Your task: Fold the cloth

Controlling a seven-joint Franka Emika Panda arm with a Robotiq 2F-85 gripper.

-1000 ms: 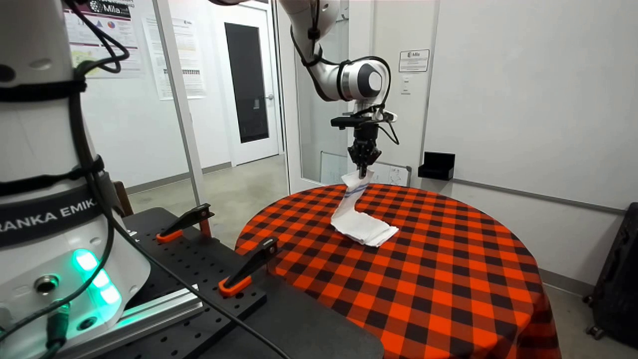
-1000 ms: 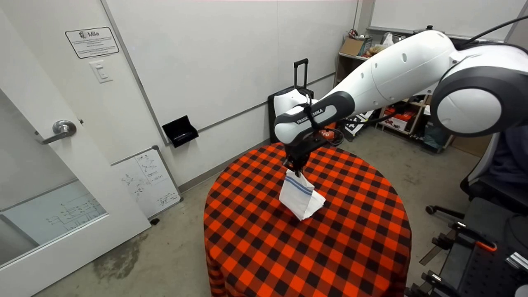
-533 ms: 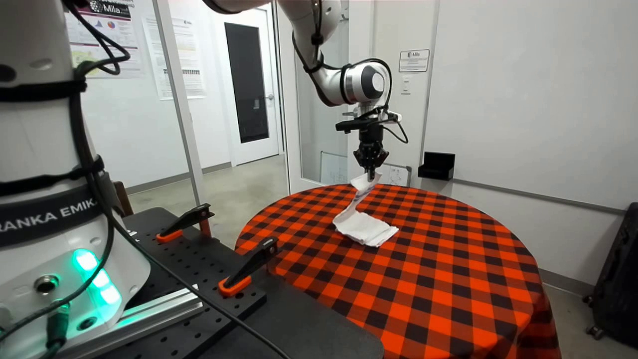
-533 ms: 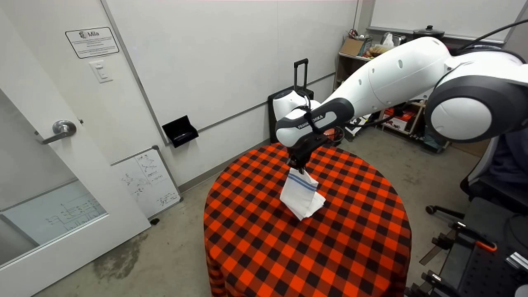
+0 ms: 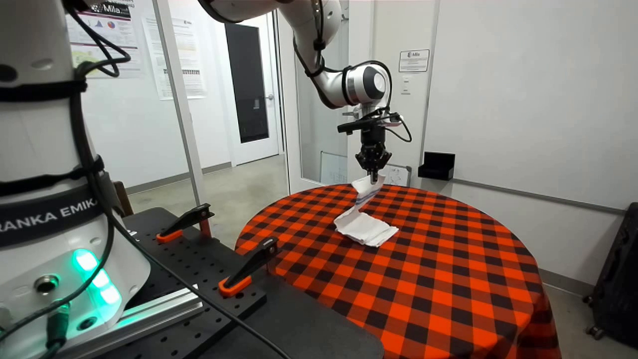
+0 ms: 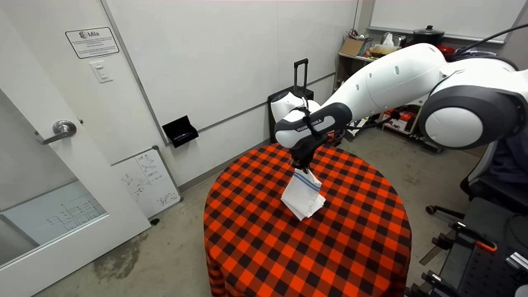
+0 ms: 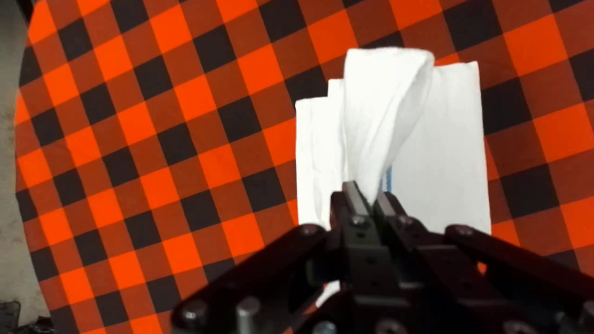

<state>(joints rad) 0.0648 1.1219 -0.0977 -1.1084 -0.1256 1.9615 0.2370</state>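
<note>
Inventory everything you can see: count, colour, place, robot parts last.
tablecloth: one, red-black, centre
cloth: one, white, blue-striped, on tablecloth, end raised
doors: at least two, white, background
whiteboards: at least three, white, background
sign: one, white, on wall
switch: one, white, below sign
holder: one, black, on wall
suitcase: one, black, beside wall
mounting table: one, black, near tablecloth
clamps: at least two, black-orange, on mounting table
chair: one, dark, near mounting table
shelf items: several, mixed colours, background
arm: one, white-black, above tablecloth
gripper: one, black, shut on cloth's end
</note>
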